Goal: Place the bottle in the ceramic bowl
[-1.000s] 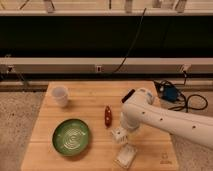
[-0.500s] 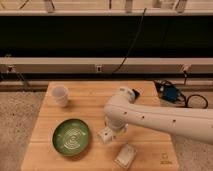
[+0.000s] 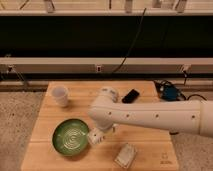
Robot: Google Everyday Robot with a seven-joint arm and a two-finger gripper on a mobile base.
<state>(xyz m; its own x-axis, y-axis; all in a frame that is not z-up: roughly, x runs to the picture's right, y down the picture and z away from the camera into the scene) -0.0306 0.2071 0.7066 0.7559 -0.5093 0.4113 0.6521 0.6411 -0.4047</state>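
We see a wooden counter in the lower half of the frame. A big white arm comes in from the right side and bends down near the middle.

At the end of the arm is the pincer. It is just to the right of the bowl. The pincer is closed around the bottle. The bottle is a small whitish box shape. It hangs right at the bowl's right rim, a bit tilted. We cannot tell if it touches the rim.

The bowl is round and green, with lighter rings inside. It sits at the lower left of the counter.

A white cup stands upright at the upper left of the counter, well apart from the bowl.

A flat pale packet lies near the bottom edge, to the right of the bowl and below the arm.

A small black thing lies at the top edge of the counter, just above the arm. A blue thing with wires sits off the counter at the upper right.
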